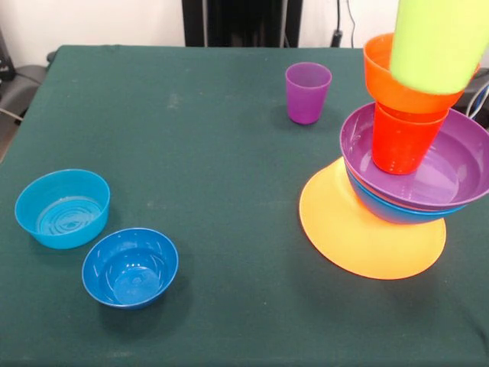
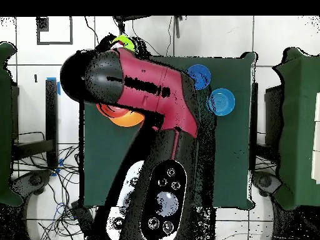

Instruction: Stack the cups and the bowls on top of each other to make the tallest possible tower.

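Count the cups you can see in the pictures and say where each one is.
3. The purple cup stands alone on the table. The red cup sits in the tower's purple bowl. The lime green cup is in my gripper, above the tower. A yellow one may be hidden.

Dark green table (image 1: 191, 153), seen from the front. Near left: light blue bowl (image 1: 63, 208), straight-sided, upright, with dark blue bowl (image 1: 130, 267) just beside it, nearer and to the right. Far, right of centre: purple cup (image 1: 308, 92), upright, alone. At right: orange-yellow bowl (image 1: 367, 229) sitting mouth-down on the cloth, bearing the tower (image 1: 412, 145), blue and purple bowls directly above it.
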